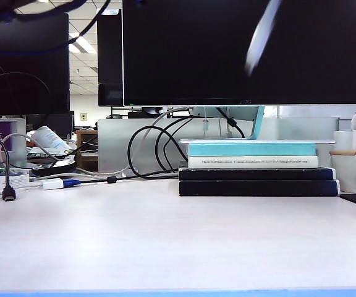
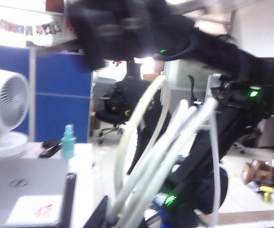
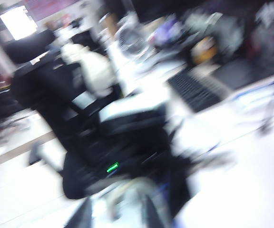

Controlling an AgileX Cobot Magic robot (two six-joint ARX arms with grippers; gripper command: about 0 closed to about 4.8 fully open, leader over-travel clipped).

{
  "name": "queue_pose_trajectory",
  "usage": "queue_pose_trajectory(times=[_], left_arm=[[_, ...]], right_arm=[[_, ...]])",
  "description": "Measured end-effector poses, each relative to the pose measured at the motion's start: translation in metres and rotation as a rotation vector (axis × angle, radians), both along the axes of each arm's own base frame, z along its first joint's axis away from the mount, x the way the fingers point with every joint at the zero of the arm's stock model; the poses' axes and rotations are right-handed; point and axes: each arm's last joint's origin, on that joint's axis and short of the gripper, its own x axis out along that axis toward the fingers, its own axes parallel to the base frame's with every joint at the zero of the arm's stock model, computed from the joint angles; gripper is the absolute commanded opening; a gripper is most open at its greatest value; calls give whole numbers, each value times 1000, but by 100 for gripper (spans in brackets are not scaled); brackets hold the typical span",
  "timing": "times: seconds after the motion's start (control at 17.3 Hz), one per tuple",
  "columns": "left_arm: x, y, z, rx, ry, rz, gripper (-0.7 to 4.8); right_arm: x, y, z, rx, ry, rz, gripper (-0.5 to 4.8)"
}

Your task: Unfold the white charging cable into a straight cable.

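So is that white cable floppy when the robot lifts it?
Probably floppy: in the left wrist view the white charging cable hangs in long bending loops from the left gripper. It looks thin, so likely light, and glossy, maybe slippery.

Setting: open-plan office. Evidence: desk (image 1: 165, 241) carrying large monitor (image 1: 243, 52) and stacked books (image 1: 255, 170); suspended ceiling with recessed light panels (image 1: 85, 44); blue partition wall (image 2: 63, 95); swivel chair (image 2: 111, 111); keyboard (image 3: 194, 90).

Right wrist view smeared; white charging cable (image 1: 261, 34) blurred.
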Motion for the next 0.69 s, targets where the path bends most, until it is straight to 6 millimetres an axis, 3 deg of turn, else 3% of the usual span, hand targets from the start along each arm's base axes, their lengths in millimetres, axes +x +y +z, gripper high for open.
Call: queue_pose_trajectory(times=[0.12,0.23,0.35,0.46,0.69], left_arm=[[15,14,-2,14,26,83,-6],[17,13,3,-57,73,202,-6],[17,15,12,-126,73,231,-6],[16,9,23,-156,70,222,-6],[12,-9,23,-112,100,225,-6]], right_arm=[[-13,-4,3,4,-15,7,127],[-14,-4,-17,-85,98,-10,127],[-14,-5,-23,-131,90,-50,154],[-8,-3,-24,-141,84,-50,173],[3,8,-26,-143,72,2,176]])
